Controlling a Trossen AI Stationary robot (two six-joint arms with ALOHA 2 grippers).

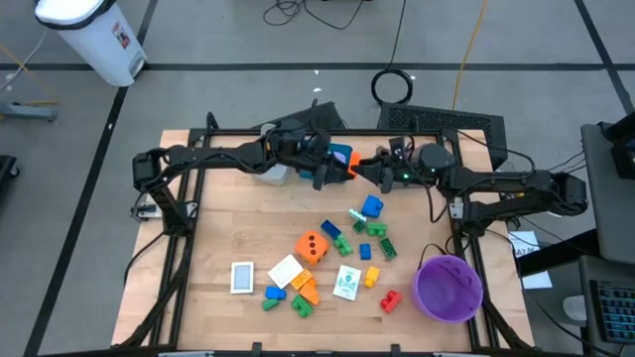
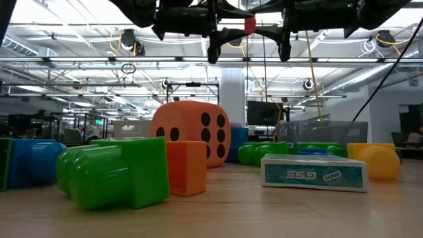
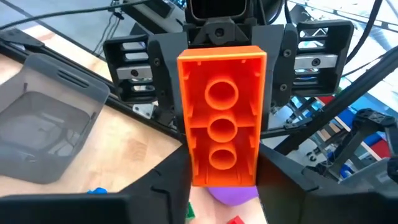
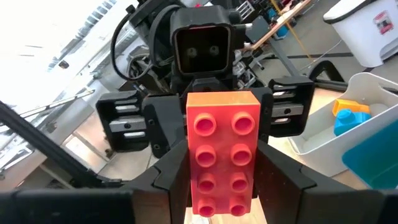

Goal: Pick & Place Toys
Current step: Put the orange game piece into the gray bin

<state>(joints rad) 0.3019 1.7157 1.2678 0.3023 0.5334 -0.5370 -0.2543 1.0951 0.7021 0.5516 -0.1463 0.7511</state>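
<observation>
Both arms meet high over the far half of the tabletop, claws facing each other with 1 orange brick between them. The left claw is closed on one end of the brick, the right claw on the other. Its hollow underside faces the left wrist and its studs the right, so this looks like a hand-over, raised to clear the toys. Below and nearer the front lie the orange die, loose bricks and white cards; the purple bowl sits beyond the right claw's side.
</observation>
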